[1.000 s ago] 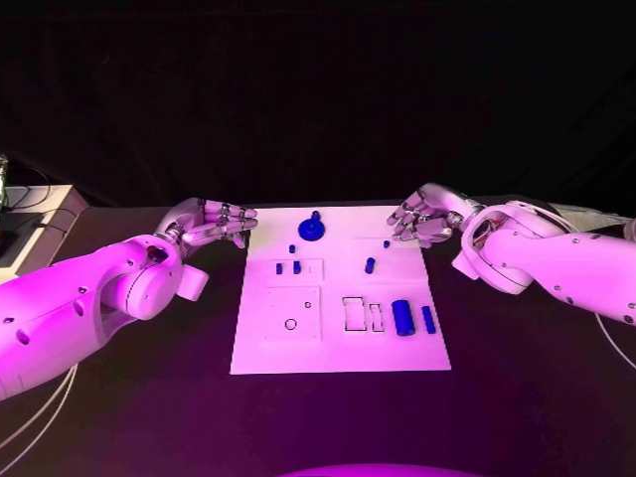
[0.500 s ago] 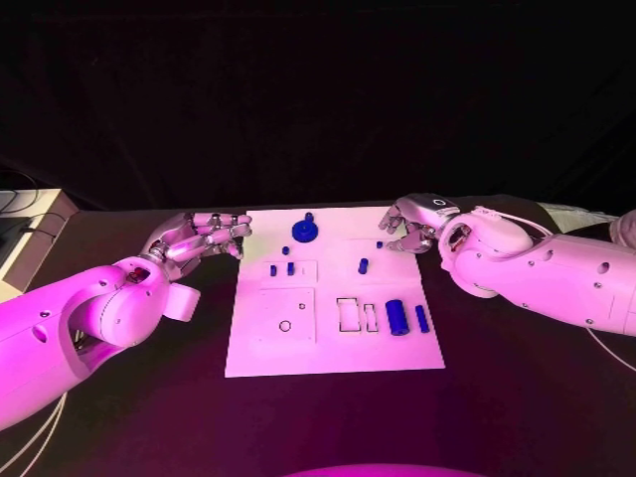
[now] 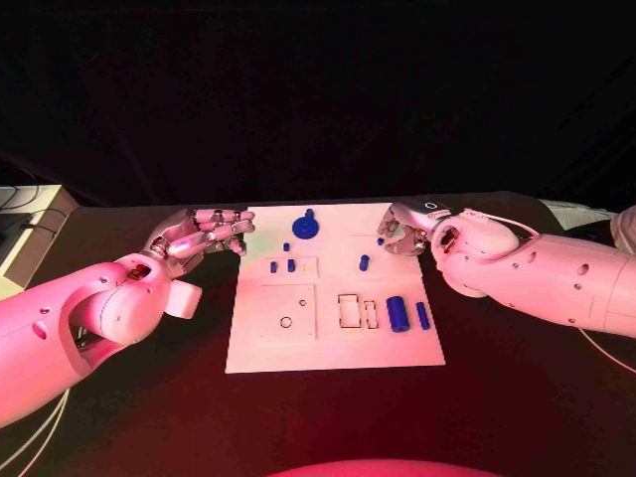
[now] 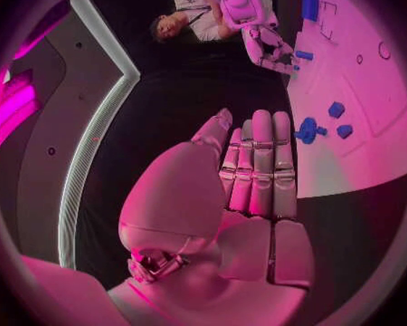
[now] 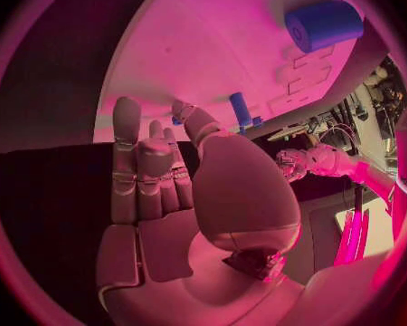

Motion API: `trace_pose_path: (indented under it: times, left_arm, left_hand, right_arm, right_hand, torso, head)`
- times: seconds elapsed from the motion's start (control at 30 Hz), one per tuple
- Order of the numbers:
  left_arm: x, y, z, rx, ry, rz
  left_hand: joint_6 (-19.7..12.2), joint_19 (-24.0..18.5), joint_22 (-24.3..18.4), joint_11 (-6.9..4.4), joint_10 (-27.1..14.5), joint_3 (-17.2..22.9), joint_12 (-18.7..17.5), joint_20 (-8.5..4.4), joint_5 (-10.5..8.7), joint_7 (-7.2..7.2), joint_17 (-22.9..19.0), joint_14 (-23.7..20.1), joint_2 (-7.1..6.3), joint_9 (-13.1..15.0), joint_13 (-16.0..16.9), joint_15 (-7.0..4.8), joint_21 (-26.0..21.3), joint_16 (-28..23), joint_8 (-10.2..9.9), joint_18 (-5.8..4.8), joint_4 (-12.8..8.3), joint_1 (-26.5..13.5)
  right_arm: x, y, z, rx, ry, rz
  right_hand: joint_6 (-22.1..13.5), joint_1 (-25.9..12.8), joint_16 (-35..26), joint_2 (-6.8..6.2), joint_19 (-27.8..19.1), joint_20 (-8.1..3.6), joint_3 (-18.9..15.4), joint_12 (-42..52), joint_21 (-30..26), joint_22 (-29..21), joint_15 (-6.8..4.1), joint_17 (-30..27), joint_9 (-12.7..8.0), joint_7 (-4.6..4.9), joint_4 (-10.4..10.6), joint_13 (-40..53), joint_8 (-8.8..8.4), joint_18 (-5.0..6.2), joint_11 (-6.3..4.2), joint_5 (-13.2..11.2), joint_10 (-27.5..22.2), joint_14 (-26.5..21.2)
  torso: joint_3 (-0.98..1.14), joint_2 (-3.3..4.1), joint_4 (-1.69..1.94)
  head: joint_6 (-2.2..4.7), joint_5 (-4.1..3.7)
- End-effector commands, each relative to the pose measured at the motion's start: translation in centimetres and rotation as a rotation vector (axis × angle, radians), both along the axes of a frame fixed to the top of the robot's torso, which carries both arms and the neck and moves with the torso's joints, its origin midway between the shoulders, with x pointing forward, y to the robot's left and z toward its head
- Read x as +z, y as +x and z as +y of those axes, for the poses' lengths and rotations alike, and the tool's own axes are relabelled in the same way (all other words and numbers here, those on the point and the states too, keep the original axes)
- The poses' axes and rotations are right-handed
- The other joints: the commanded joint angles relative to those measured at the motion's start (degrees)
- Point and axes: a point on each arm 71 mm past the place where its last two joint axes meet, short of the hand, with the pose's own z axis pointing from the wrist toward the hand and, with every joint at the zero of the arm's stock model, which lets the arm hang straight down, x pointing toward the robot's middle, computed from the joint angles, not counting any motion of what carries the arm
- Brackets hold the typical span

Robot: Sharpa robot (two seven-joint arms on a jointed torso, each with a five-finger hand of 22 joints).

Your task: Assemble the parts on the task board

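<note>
Both hands sit at the far corners of the board, and neither holds a part, so this reads as the approach before a first pick.

Furthest left, the left hand (image 3: 204,235) hangs over the dark worktop (image 3: 132,397) just off the board's far left corner; the left wrist view shows its fingers (image 4: 258,166) laid straight side by side, palm bare, nothing in it.

Next comes the board (image 3: 333,348), a white plate in the middle of the worktop. Blue parts lie loose on it: a round knob (image 3: 307,228) at the far edge, two small pegs (image 3: 281,266) beside a square recess, a short pin (image 3: 364,262) further right, and a fat cylinder (image 3: 397,313) with a slim bar (image 3: 422,315) next to outlined slots near the right side.

At the right, the right hand (image 3: 409,230) hovers at the far right corner, fingers loosely curled with gaps between them. It appears to be empty, though a small blue piece (image 5: 240,110) shows close beyond its fingertips and contact is hard to rule out.

My guess for the next move: the right hand lowers onto that nearby piece, closes thumb against finger, lifts it and lines it up with a matching slot.
</note>
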Motion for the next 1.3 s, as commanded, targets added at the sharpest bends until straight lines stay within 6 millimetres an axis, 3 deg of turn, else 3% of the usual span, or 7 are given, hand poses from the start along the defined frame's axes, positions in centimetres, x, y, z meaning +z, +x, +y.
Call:
trace_pose_path:
  times: [0.03,0.13,0.33,0.6,1.07,1.13,1.3]
  left_arm:
    - [0.2,-0.1,-0.3,-0.02,-0.018,-0.012]
    - [0.2,-0.1,-0.3,-0.02,-0.016,-0.012]
    - [0.1,-0.1,-0.3,-0.021,-0.013,-0.012]
    - [0.1,-0.1,-0.4,-0.022,-0.01,-0.011]
    - [0.0,0.0,-0.4,-0.027,-0.006,-0.008]
    - [0.0,0.0,-0.4,-0.027,-0.005,-0.008]
    - [0.0,0.0,-0.4,-0.028,-0.002,-0.007]
  left_hand:
    - [0.2,0.3,0.1,0.17,0.4,-0.5,-0.3,0.1,0.25,-0.06,0.1,0.2,0.1,0.1,-0.1,0.04,-0.4,-0.3,0.1,-0.42,-0.1,0.4]
    - [0.2,0.3,0.1,0.17,0.3,-0.5,-0.4,0.1,0.25,-0.06,0.1,0.2,0.1,0.1,-0.1,0.04,-0.4,-0.3,0.1,-0.42,-0.1,0.4]
    - [0.2,0.4,0.1,0.19,0.3,-0.5,-0.4,0.11,0.25,-0.04,0.1,0.2,0.13,0.1,-0.1,0.05,-0.4,-0.4,0.1,-0.41,-0.1,0.4]
    - [0.2,0.4,0.2,0.22,0.2,-0.5,-0.4,0.1,0.25,-0.03,0.2,0.2,0.18,0.1,-0.1,0.06,-0.5,-0.4,0.1,-0.4,-0.2,0.5]
    - [0.2,0.4,0.3,0.24,0.2,-0.6,-0.5,0.1,0.25,-0.01,0.3,0.2,0.19,0.1,-0.1,0.07,-0.5,-0.5,0.1,-0.39,-0.3,0.6]
    - [0.2,0.4,0.3,0.24,0.2,-0.6,-0.5,0.1,0.25,-0.01,0.3,0.2,0.19,0.1,-0.1,0.07,-0.5,-0.5,0.1,-0.39,-0.3,0.6]
    - [0.2,0.4,0.5,0.25,0.2,-0.6,-0.5,0.11,0.24,-0.02,0.3,0.2,0.29,0.1,-0.1,0.08,-0.6,-0.5,0.1,-0.38,-0.3,0.6]
  right_arm:
    - [-0.4,0.0,0.2,0.012,-0.023,0.03]
    - [-0.4,0.0,0.3,0.018,-0.018,0.038]
    - [-0.7,0.0,0.8,0.029,-0.007,0.056]
    - [-0.9,0.0,1.3,0.04,0.006,0.071]
    - [-1.0,0.1,1.8,0.046,0.012,0.071]
    - [-0.9,0.2,1.8,0.042,0.015,0.06]
    - [-0.8,0.2,1.8,0.032,0.016,0.036]
  right_hand:
    - [0.6,-0.3,0.4,0.11,0.5,0.01,1.3,-0.1,-0.4,0.5,0.03,0.1,0.0,0.07,-0.1,-0.1,-0.13,1.43,0.03,-0.8,0.7,0.0]
    - [1.1,-1.1,0.7,-0.51,0.5,-0.05,4.6,0.0,-0.9,2.4,0.0,0.2,0.1,0.11,0.1,0.0,-0.12,1.41,-0.02,-0.7,1.0,-0.1]
    - [1.9,-1.2,1.3,0.46,0.6,-0.21,6.9,-0.1,-1.5,4.4,-0.19,0.6,0.1,-0.01,0.0,-0.1,-0.09,1.38,-0.33,-1.0,2.1,0.0]
    - [2.5,-1.6,1.7,1.1,0.7,-0.35,7.6,0.0,-2.3,6.0,-0.28,0.8,0.1,-0.08,0.3,0.0,-0.09,1.21,-0.49,-1.5,2.5,0.0]
    - [2.5,-1.7,2.0,0.97,1.6,-0.29,7.5,-0.1,-5.2,9.8,-0.23,0.6,0.1,-0.05,0.4,-0.1,-0.09,1.23,-0.45,-1.6,2.4,-0.1]
    - [3.2,-1.3,2.0,1.82,1.7,-0.38,7.8,-0.1,-5.5,10.2,-0.42,0.6,0.2,-0.24,0.4,0.0,-0.01,1.19,-0.71,-1.8,3.2,-0.1]
    - [6.1,0.0,2.0,4.43,1.6,-0.94,9.6,0.0,-5.6,11.1,-1.31,0.6,0.7,-1.06,0.1,0.1,0.58,0.8,-2.03,-5.0,7.4,0.0]
  torso:
    - [-0.01,-0.1,-0.04]
    - [0.06,-0.04,-0.1]
    - [0.01,-0.05,-0.1]
    - [0.01,-0.05,-0.04]
    - [0.03,-0.05,-0.11]
    - [0.01,-0.06,-0.09]
    - [0.03,-0.1,-0.11]
  head:
    - [-0.2,0.02]
    - [-0.19,0.07]
    - [-0.26,0.0]
    - [-0.37,0.08]
    - [-0.46,0.29]
    - [-0.51,0.26]
    - [-0.57,0.3]
